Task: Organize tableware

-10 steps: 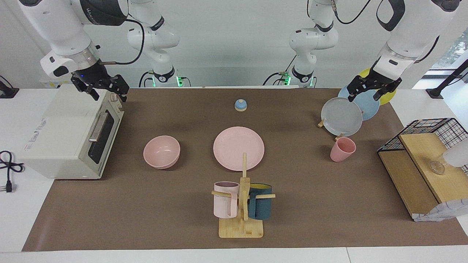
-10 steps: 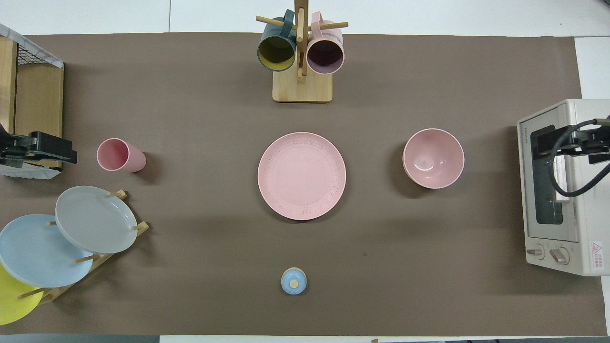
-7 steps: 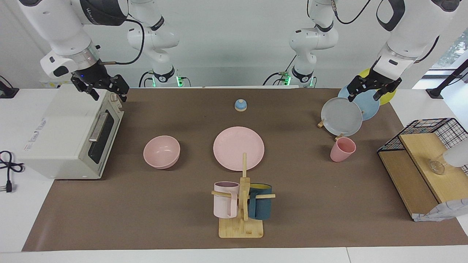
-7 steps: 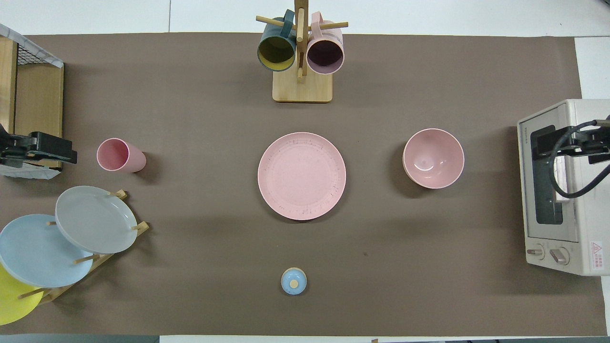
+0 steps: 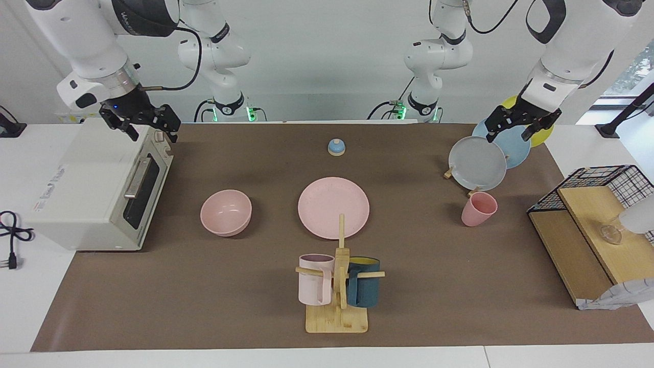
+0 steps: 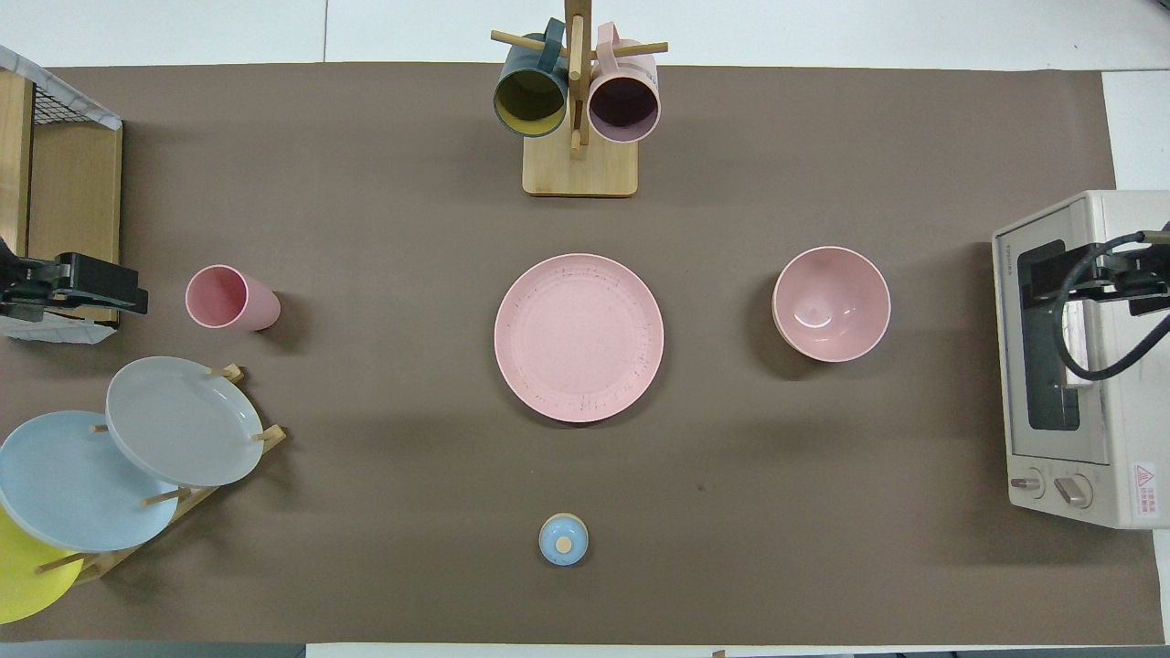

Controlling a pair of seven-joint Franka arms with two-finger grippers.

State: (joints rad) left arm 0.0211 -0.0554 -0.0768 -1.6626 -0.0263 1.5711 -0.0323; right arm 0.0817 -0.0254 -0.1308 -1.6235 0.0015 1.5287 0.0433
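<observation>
The right gripper [image 5: 148, 128] is hovering open and empty at upper left over the toaster oven [image 5: 97, 189]; the left gripper [image 5: 511, 130] is hanging open at upper right over the plate rack [image 5: 477, 163]. The pink plate [image 5: 333, 207] is lying at centre, bowl [image 5: 226, 212] and cup [image 5: 478, 209] flanking it.

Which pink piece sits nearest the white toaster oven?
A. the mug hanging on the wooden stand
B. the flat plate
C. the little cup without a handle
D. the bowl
D: the pink bowl stands on the mat beside the toaster oven, while the pink plate and pink cup lie toward the left arm's end.
</observation>
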